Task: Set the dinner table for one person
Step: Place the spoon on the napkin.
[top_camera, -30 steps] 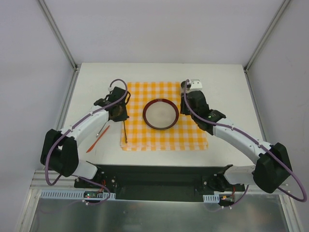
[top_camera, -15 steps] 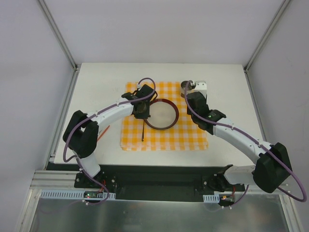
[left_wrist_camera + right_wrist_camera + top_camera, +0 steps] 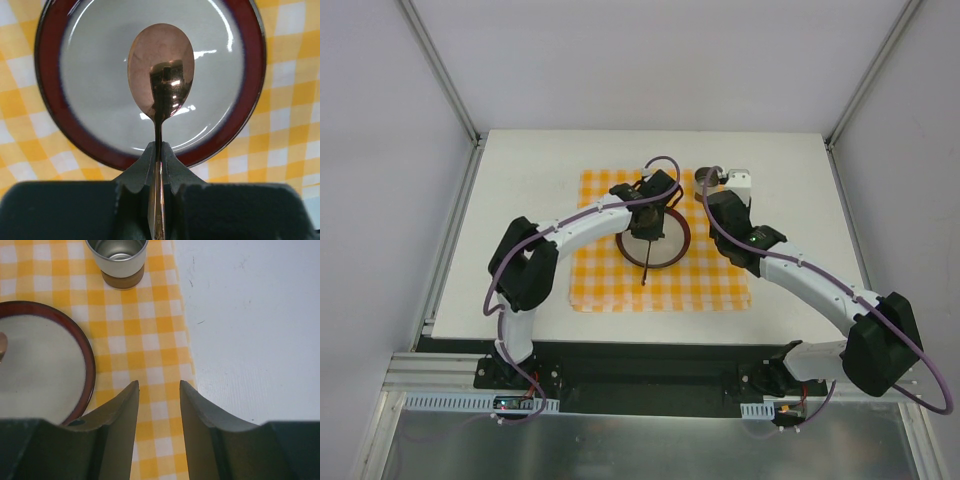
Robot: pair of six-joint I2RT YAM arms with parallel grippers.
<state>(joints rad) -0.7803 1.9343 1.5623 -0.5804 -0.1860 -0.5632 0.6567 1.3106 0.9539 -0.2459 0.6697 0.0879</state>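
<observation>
Two hands are at work around the plate, and each sits where it does for a reason. My left hand is clamped tight on the thin handle of the spoon, pinching it edge-on so the bowl sticks out ahead of my fingers and hangs above the plate's pale middle. I judge I am carrying it in to set it down at the plate. My right hand holds nothing. Its jaws stand apart over the checked cloth just to the right of the plate, raised and out of the left arm's way, with the cup standing upright on the cloth beyond the plate's far right side. The dinner table lies under all of it, its white top showing on every side of the cloth that the plate rests on. From the left wrist I see what the overhead view cannot: the coppery shine of the spoon's bowl, my own gripper mirrored in it, and the handle seated squarely between the pads. From overhead the spoon is only a dark thin line crossing the plate's near rim, but there I see the left arm reaching right across the cloth to the plate. From the right wrist I get the cup's open mouth and brown base, the cloth's right edge, and bare table past it, none of which the left wrist shows.
</observation>
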